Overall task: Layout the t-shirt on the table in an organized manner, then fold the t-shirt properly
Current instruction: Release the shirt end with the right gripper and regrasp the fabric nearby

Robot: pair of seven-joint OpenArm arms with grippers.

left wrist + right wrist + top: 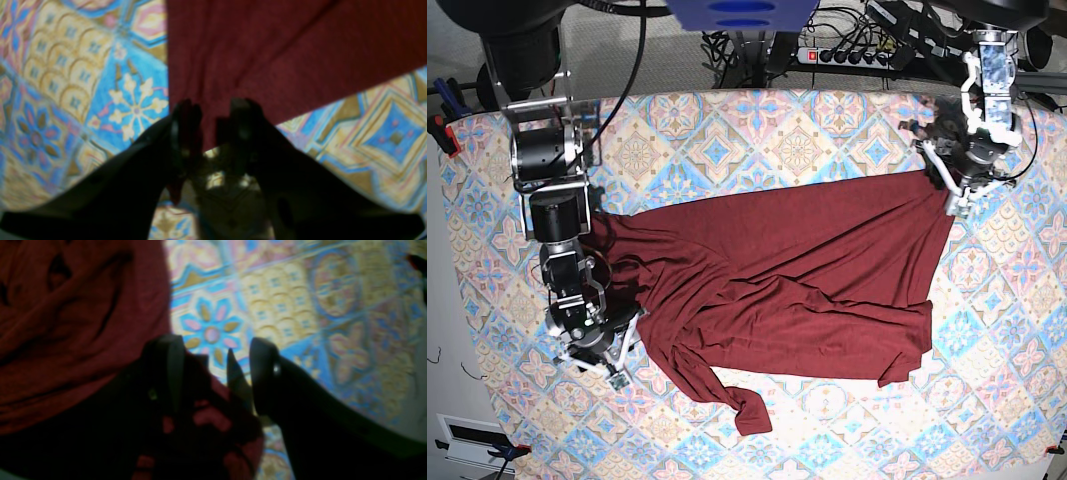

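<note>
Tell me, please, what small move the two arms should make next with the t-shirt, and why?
Probably lift both grippers clear and regrasp. The left gripper stands open over a corner of the maroon t-shirt, and the right gripper is open too, cloth lying loose between its fingers. The shirt is still rumpled on the table, one sleeve twisted toward the near edge.

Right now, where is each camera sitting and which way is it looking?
Left wrist: sits on the left arm, looks down past the left claw at a t-shirt corner on the table.
Right wrist: sits on the right arm, looks past the right claw at bunched shirt cloth and table.
Base: sits high above, looks straight down at the spread shirt, both arms at its sides.
All three share the maroon shirt and patterned table.
</note>
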